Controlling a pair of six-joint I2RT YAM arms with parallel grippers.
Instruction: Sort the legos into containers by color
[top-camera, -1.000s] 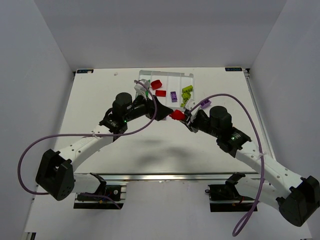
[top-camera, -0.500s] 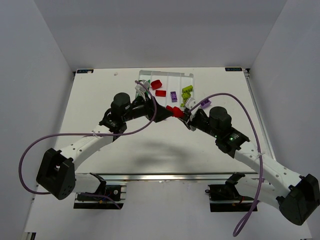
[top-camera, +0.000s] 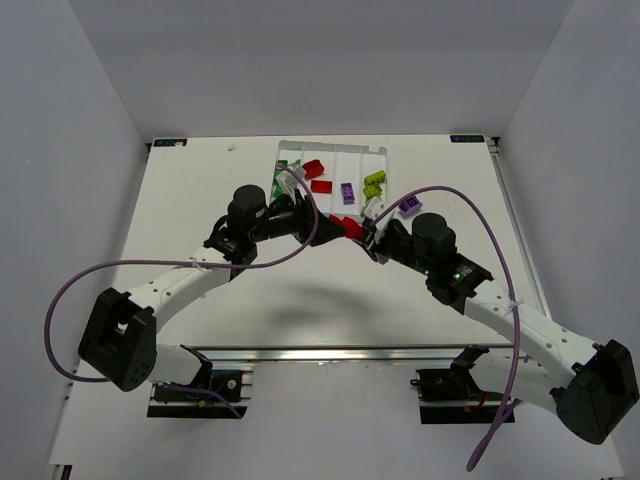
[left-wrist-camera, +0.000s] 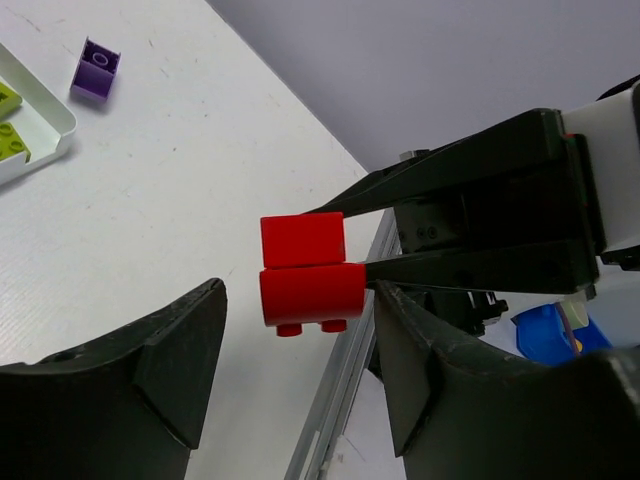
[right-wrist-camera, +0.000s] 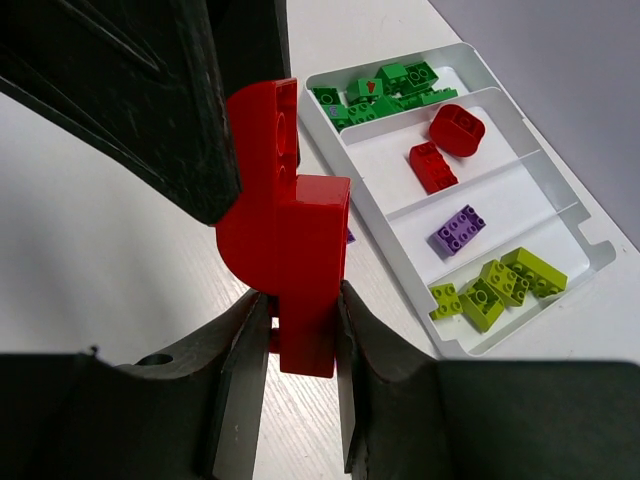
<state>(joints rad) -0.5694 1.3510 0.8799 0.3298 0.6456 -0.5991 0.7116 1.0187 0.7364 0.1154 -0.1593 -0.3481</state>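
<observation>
Two red legos (right-wrist-camera: 285, 235) stuck together hang above the table, pinched in my right gripper (right-wrist-camera: 300, 302), which is shut on them. In the left wrist view these red legos (left-wrist-camera: 305, 270) sit between the spread jaws of my left gripper (left-wrist-camera: 300, 292), which is open; a gap shows on its left side. In the top view both grippers meet just below the tray, the left gripper (top-camera: 325, 220) and the right gripper (top-camera: 362, 232). The white tray (right-wrist-camera: 590, 250) holds green legos (right-wrist-camera: 385, 88), red legos (right-wrist-camera: 445, 145), one purple lego (right-wrist-camera: 458, 228) and yellow-green legos (right-wrist-camera: 500, 285), each color in its own compartment.
A loose purple lego (top-camera: 409, 205) lies on the table right of the tray and also shows in the left wrist view (left-wrist-camera: 97, 70). Purple cables loop over both arms. The table's front rail (left-wrist-camera: 340, 390) runs below the grippers.
My right gripper has carried the red legos a little left and toward the tray. My left gripper has stayed close, and its open jaws now flank the legos.
</observation>
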